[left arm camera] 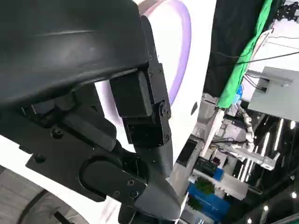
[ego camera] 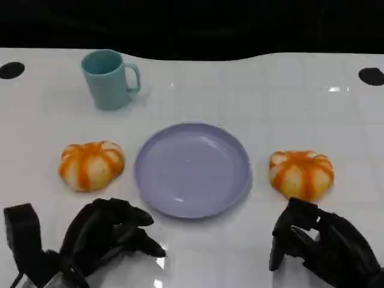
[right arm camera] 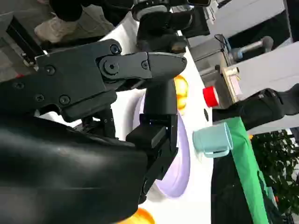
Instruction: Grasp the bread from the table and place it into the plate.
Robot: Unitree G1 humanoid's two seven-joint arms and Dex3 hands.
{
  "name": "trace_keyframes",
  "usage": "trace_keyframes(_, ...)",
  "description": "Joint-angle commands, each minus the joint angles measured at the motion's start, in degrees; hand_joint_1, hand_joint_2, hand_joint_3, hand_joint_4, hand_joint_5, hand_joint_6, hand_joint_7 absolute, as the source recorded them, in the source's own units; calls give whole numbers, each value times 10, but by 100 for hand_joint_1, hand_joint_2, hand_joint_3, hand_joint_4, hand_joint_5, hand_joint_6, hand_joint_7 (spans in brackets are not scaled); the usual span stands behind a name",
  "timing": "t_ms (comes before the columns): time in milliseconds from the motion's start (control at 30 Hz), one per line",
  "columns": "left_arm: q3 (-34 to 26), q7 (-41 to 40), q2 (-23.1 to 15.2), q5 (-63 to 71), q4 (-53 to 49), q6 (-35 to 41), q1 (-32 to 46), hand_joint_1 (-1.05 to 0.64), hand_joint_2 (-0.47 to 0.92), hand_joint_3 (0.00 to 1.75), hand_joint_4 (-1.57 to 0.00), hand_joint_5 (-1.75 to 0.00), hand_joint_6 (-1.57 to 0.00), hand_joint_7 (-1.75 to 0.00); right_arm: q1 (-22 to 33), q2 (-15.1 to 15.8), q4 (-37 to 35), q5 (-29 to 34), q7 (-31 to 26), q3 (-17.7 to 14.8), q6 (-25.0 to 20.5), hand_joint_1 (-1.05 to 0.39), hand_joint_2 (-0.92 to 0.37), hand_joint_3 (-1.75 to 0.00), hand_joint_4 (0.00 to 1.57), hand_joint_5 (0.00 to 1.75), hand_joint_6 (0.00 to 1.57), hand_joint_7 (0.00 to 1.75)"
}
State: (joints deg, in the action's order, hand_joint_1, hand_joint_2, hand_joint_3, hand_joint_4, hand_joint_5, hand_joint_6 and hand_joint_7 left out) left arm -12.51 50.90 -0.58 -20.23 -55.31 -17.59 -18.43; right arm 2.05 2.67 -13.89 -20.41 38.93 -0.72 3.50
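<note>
A round lavender plastic plate (ego camera: 192,170) sits mid-table on the glossy white table (ego camera: 270,96), toward its near edge. Two orange-and-white striped round bread rolls flank it: one bread roll (ego camera: 91,165) on the left, the other bread roll (ego camera: 301,173) on the right, each just beside the rim, neither on it. A teal mug (ego camera: 110,78) stands toward the far left corner. The left hand (ego camera: 111,234) hovers by the near edge, fingers loosely curled, seemingly holding nothing. The right hand (ego camera: 321,246) sits just in front of the right roll, empty, fingers apart.

table (ego camera: 252,90): glossy white, smooth
plate (ego camera: 180,198): smooth lilac plastic, slight sheen
cup (ego camera: 108,78): matt teal plastic
hands: matt black plastic
</note>
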Motion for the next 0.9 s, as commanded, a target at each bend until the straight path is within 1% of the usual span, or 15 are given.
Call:
trace_keyframes(33, -1, -4, -8, 3, 2, 7, 9, -101, 75, 0, -157, -25, -157, -3, -1, 8, 1, 0, -1, -4, 3, -57, -92, -29, 59, 167, 60, 135)
trace_keyframes(133, -1, -2, -8, 2, -1, 6, 7, -101, 75, 0, -157, -25, -157, -3, 2, 9, 8, 8, -11, -2, 4, -57, -92, -28, 60, 167, 61, 136)
trace_keyframes(400, 0, -6, -8, 5, 1, 2, 10, -102, 75, 0, -157, -26, -157, -3, 0, 9, 3, 2, -2, -3, 3, -57, -92, -30, 59, 166, 61, 135)
trace_keyframes(700, 1, -10, -10, 9, -1, -1, 10, -104, 75, 0, -157, -28, -157, -5, -1, 6, -6, 3, 0, -2, 12, -57, -92, -29, 60, 166, 61, 136)
trace_keyframes(900, 0, -9, -9, 9, -4, -1, 8, -103, 75, 0, -157, -27, -157, -4, -4, 8, -13, 6, 3, -2, 26, -57, -92, -31, 59, 168, 60, 136)
